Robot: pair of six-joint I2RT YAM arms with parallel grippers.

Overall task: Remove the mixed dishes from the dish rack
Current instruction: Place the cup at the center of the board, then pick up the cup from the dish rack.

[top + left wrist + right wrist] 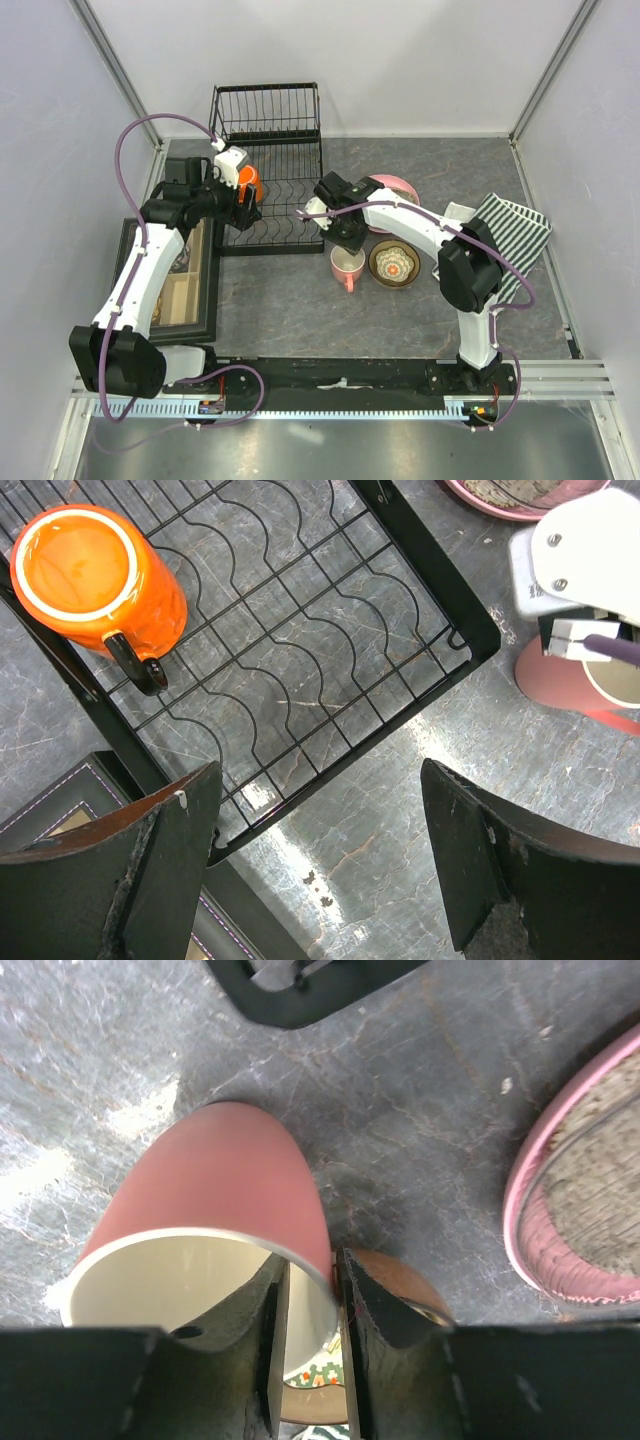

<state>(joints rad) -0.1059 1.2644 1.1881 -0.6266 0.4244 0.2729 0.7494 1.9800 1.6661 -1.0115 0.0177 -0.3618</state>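
Observation:
The black wire dish rack holds an orange mug upside down at its left edge. My left gripper hovers open and empty over the rack's front corner. A pink mug stands on the table in front of the rack. My right gripper straddles its rim, one finger inside and one outside, with a gap showing at the wall. Beside it a tan-brown bowl has the small patterned bowl nested in it. The wide pink dish lies behind.
A striped cloth lies at the right. A black-framed box of trinkets sits left of the rack, under my left arm. The rack's upright wire back stands against the rear wall.

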